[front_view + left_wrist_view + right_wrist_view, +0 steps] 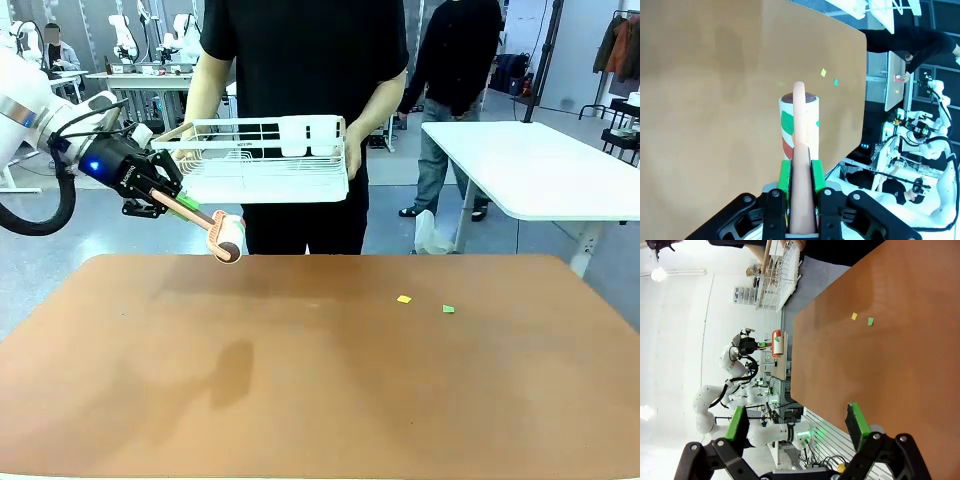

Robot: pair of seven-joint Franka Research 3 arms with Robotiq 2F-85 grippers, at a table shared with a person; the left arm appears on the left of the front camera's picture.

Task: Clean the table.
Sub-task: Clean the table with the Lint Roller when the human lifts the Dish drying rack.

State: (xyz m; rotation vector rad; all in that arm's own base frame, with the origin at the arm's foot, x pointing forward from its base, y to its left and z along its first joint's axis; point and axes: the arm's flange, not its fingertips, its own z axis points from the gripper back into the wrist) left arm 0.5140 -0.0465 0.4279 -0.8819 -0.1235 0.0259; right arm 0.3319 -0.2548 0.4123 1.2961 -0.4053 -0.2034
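While the left gripper (178, 201) pinches a lint roller's (228, 240) handle, the table (330, 390) lies below it.

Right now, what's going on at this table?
The left gripper grips a lint roller by its handle, above the table at its far left edge. A person at the far side holds a white wire rack off it. A yellow scrap and a green scrap lie on top. The right gripper is open.

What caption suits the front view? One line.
Left jaws grip a roller above the table; two scraps lie on it; a person holds a rack.
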